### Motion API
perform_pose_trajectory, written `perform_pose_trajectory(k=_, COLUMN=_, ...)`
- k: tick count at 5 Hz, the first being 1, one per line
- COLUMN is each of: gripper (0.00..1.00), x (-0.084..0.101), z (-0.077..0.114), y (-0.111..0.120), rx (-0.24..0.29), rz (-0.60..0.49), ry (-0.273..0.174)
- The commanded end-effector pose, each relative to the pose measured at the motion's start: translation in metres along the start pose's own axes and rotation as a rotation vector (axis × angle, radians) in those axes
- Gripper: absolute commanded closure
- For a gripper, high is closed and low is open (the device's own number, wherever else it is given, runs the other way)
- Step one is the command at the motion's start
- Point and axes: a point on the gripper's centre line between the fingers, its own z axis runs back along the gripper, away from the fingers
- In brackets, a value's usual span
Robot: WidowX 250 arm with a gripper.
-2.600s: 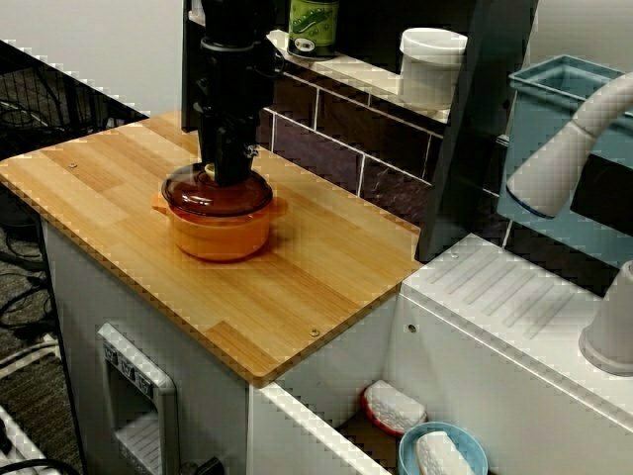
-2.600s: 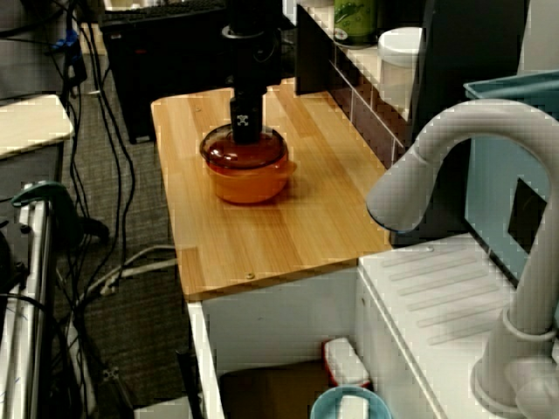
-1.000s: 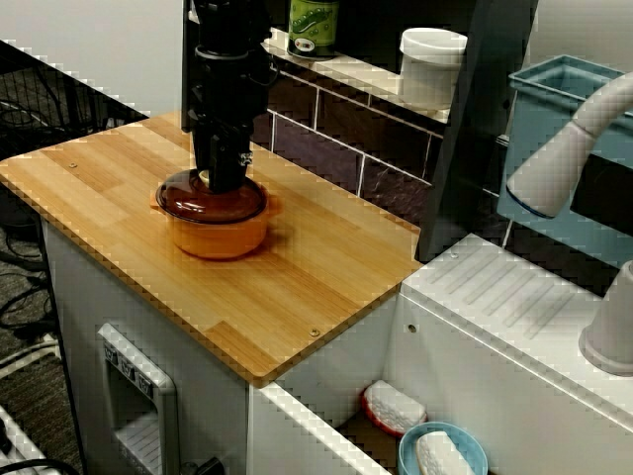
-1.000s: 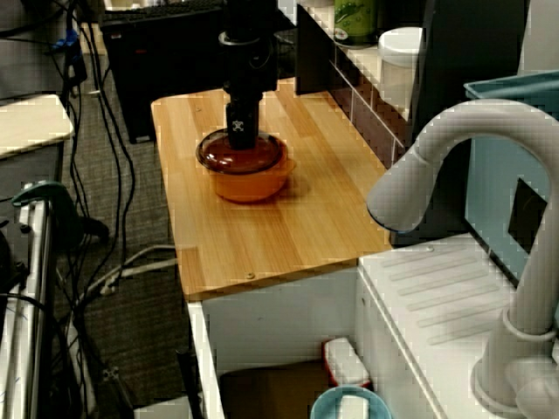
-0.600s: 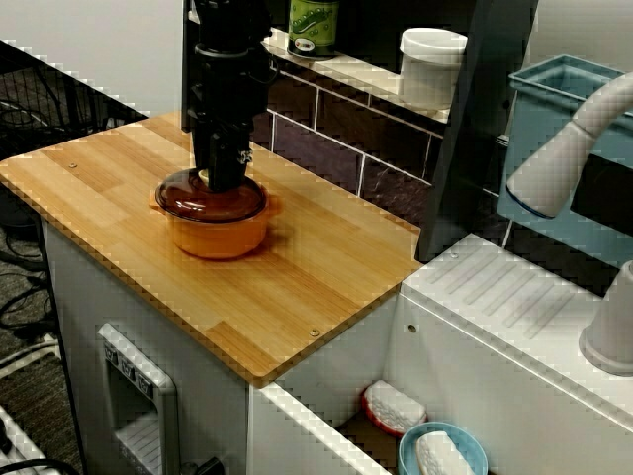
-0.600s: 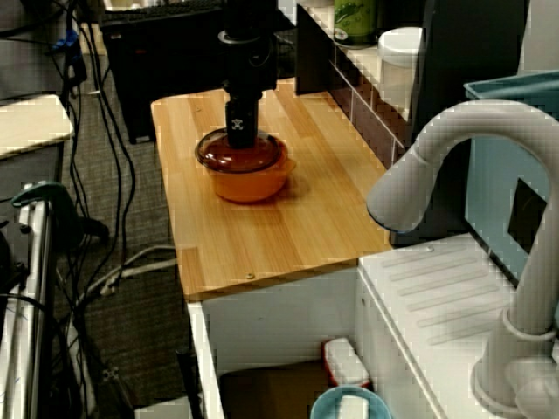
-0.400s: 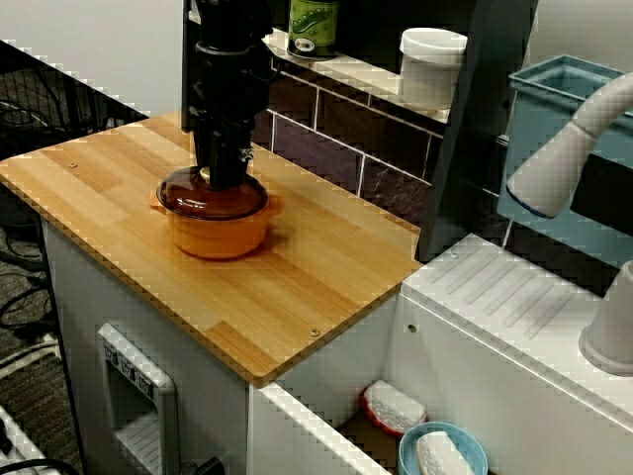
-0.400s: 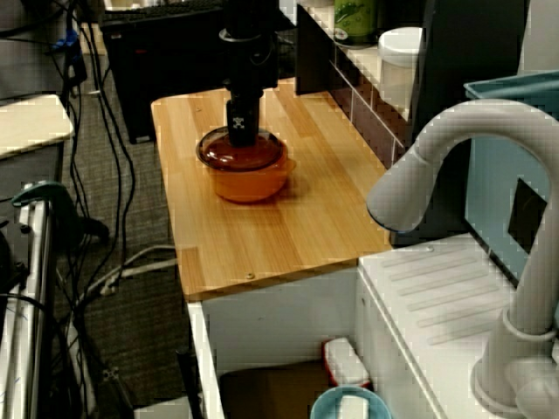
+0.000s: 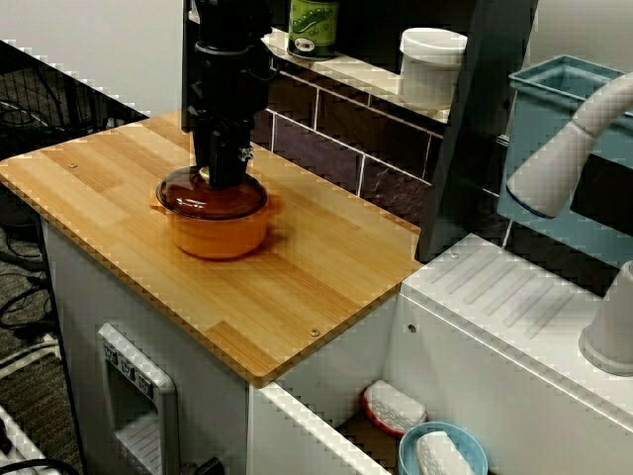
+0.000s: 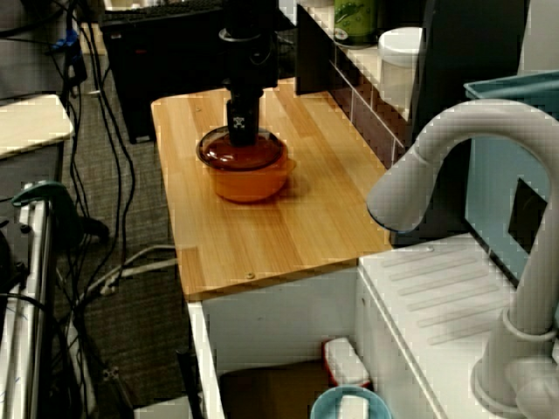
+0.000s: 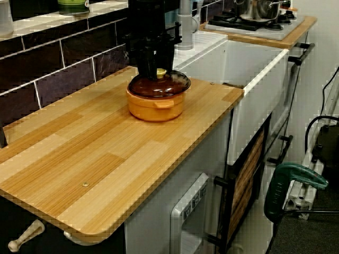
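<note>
Wooden counter (image 9: 326,267) (tiled wall (image 9: 318,121) behind) bears pot (image 9: 218,234).

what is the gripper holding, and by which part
Cannot tell for sure: the gripper is down at the yellow knob of the lid on the orange pot, but whether its fingers clamp it is hidden.

My arm (image 9: 229,59) hangs straight down, the gripper (image 9: 226,176) pointing downward at its low end. Its dark fingers (image 11: 150,67) blur together, so I cannot read their spread.
</note>
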Motion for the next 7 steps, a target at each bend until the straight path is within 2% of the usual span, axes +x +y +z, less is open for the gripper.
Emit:
perform_pose_trajectory(k=1, gripper=1.0, x=0.0089, z=0.0137, y=0.004, rx=0.03, rz=0.003, ry=-0.058)
perform_pose_trajectory(k=2, gripper=0.0, x=0.0096, z=0.0126, y=0.0045, rx=0.032, rz=0.005, ry=-0.056)
perform_pose_trajectory(k=6, gripper=0.0, x=0.0059, z=0.0143, y=0.0065, rx=0.033, rz=0.011, ry=-0.054)
perform_pose_trajectory(k=7, gripper=0.0, x=0.002, z=0.0204, y=0.0091, rx=0.027, rz=0.017, ry=-0.053)
